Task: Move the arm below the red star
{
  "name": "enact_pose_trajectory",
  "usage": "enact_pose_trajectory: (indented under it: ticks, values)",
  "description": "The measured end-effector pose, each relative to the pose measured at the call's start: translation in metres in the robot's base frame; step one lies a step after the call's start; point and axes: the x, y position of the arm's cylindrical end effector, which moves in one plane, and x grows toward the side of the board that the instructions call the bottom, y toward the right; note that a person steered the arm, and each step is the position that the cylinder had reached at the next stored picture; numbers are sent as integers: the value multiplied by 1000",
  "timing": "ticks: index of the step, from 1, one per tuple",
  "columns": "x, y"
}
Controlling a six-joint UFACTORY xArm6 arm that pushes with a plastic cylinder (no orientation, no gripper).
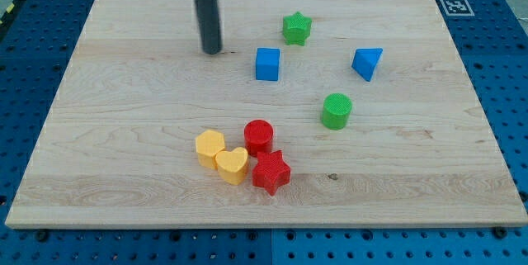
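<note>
The red star lies on the wooden board below the middle, touching a red cylinder above it and a yellow heart to its left. My tip rests on the board in the upper left part, far above and left of the red star, and left of the blue cube. The rod rises to the view's top edge.
A yellow hexagon touches the yellow heart. A green star sits near the top, a blue triangle at the right, and a green cylinder right of centre. The board ends near the view's bottom.
</note>
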Motion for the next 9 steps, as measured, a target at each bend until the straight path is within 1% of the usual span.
enact_pose_trajectory:
  ticks: [1,2,3,4,5,6,7,8,9]
  values:
    - [50,-4]
    - [90,10]
    - [109,-1]
    - [133,-39]
    - [179,-52]
    - [232,-31]
    - [259,36]
    - [260,113]
    - [260,152]
